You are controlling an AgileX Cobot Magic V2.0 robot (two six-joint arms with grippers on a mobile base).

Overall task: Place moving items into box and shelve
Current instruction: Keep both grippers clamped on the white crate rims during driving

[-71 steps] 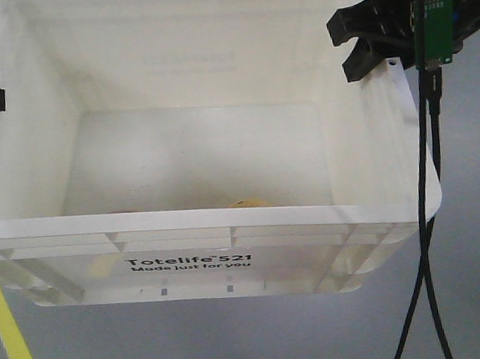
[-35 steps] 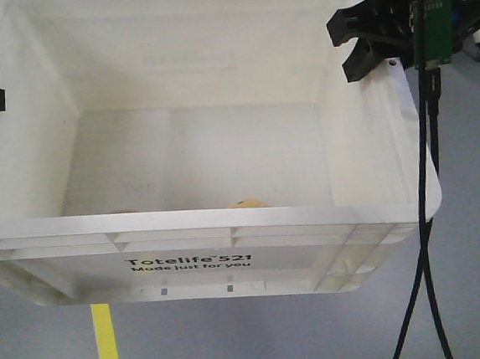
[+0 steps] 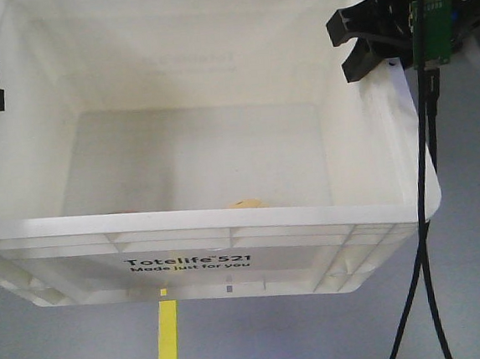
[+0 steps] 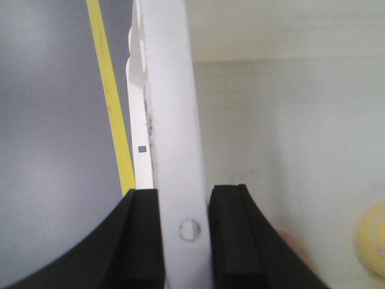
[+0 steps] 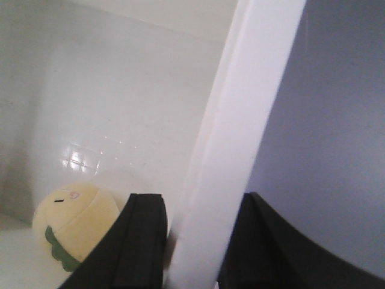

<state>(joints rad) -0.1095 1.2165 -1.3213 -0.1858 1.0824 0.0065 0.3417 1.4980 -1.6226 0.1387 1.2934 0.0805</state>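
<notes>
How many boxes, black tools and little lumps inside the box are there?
Boxes: 1, the white box
Black tools: 2, left tool and right tool
Little lumps: 2, yellow lump and pinkish lump
Total: 5

The box (image 3: 226, 217) is seen as a large white open-topped tote, ribbed under its rim and printed "Totelife 521" in black on its near wall. It is kept level. A yellow bun (image 5: 72, 223), marked with a small face and green trim, is laid on the box's bottom by the near wall. A pinkish lump (image 4: 292, 253) is laid nearer the box's left wall, mostly hidden.
</notes>
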